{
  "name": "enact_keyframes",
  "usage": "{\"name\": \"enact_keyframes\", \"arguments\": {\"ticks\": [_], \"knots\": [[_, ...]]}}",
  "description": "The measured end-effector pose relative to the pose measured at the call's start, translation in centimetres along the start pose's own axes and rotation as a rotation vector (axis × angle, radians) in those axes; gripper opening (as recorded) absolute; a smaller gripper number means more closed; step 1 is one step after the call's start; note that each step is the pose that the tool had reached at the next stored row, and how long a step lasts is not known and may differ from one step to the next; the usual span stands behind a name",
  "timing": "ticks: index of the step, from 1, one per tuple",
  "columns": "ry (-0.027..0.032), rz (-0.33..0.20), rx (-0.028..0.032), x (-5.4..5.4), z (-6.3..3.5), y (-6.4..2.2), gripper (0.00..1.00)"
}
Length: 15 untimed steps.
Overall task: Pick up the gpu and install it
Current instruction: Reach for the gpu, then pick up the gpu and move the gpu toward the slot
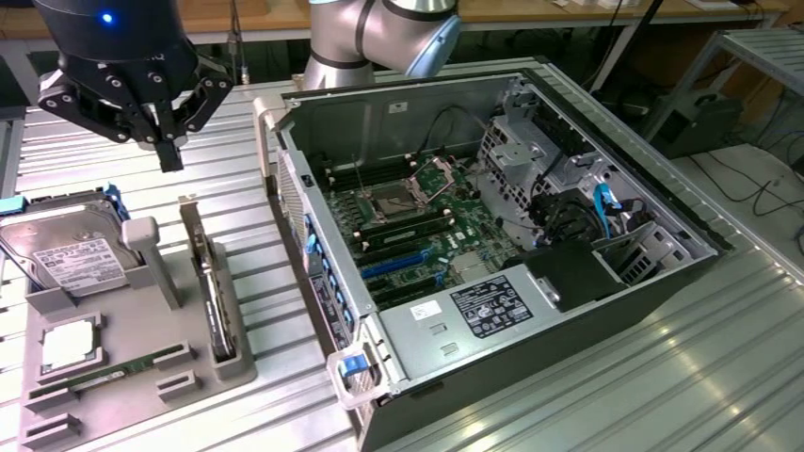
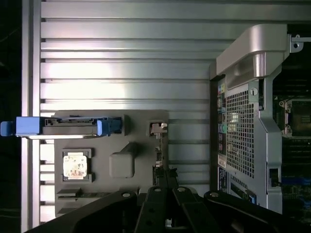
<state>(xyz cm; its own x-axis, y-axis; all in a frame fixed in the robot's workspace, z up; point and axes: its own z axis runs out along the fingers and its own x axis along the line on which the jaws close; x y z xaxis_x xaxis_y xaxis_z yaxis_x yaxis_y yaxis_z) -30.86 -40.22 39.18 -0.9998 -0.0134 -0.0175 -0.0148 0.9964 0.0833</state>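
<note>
My black gripper [image 1: 169, 155] is closed on nothing, fingertips pressed together, and I hang above the ribbed metal table [image 1: 603, 377]. The gpu, a thin dark card with a silver end bracket [image 1: 217, 292], stands on edge in a slot of the grey plastic holder tray [image 1: 138, 330], near me, between the silver labelled hard drive [image 1: 70, 250] and the open computer tower case [image 1: 377, 108]
</note>
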Motion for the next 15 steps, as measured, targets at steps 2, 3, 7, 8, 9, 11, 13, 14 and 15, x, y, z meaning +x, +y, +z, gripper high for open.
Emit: {"name": "enact_keyframes", "arguments": {"ticks": [2, 3, 7, 8, 9, 11, 13, 14, 15], "knots": [[0.0003, -0.003, -0.0006, 0.02, 0.00, 0.00, 0.11], [0.0003, -0.004, -0.0006, 0.02, 0.00, 0.00, 0.11], [0.0003, -0.004, -0.0006, 0.02, 0.00, 0.00, 0.11], [0.0003, -0.004, -0.0006, 0.02, 0.00, 0.00, 0.11], [0.0004, -0.004, -0.0006, 0.02, 0.00, 0.00, 0.11], [0.0003, -0.004, -0.0006, 0.02, 0.00, 0.00, 0.11], [0.0004, -0.004, -0.0006, 0.03, 0.00, 0.00, 0.11], [0.0003, -0.004, -0.0006, 0.03, 0.00, 0.00, 0.11], [0.0003, -0.004, -0.0006, 0.03, 0.00, 0.00, 0.11]]}}
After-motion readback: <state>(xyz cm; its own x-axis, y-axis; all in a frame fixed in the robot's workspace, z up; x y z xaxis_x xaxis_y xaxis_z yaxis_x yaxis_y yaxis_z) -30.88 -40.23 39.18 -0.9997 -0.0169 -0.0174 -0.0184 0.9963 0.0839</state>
